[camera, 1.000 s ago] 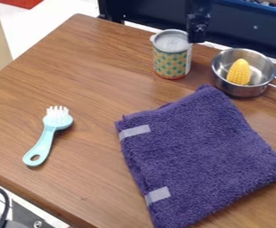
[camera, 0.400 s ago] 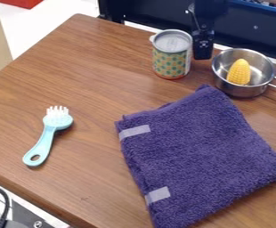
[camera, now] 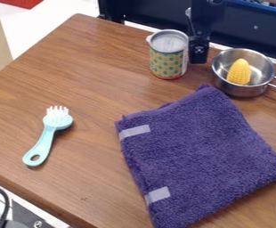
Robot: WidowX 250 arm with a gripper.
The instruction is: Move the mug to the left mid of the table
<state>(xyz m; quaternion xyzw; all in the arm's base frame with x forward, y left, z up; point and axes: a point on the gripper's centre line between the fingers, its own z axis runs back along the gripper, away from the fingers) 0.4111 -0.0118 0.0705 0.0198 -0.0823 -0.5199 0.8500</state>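
At the table's far side, the black gripper (camera: 198, 51) hangs low, right beside the right side of the mug, between it and the metal pot. It looks to be against the mug's side, though contact is hard to confirm. The mug (camera: 167, 62) stands upright, pale with green dots, a silvery top and a reddish base, with a small handle part at its upper left. The wooden table (camera: 99, 89) carries it near the back edge.
A metal pot (camera: 242, 90) holding yellow corn (camera: 239, 72) is close on the gripper's right. A folded purple towel (camera: 200, 151) covers the front right, and a light blue brush (camera: 45, 137) lies at the left.
The gripper has come down beside the mug, then shifted slightly left. The mug has moved a little to the left; the pot, towel and brush have stayed put.
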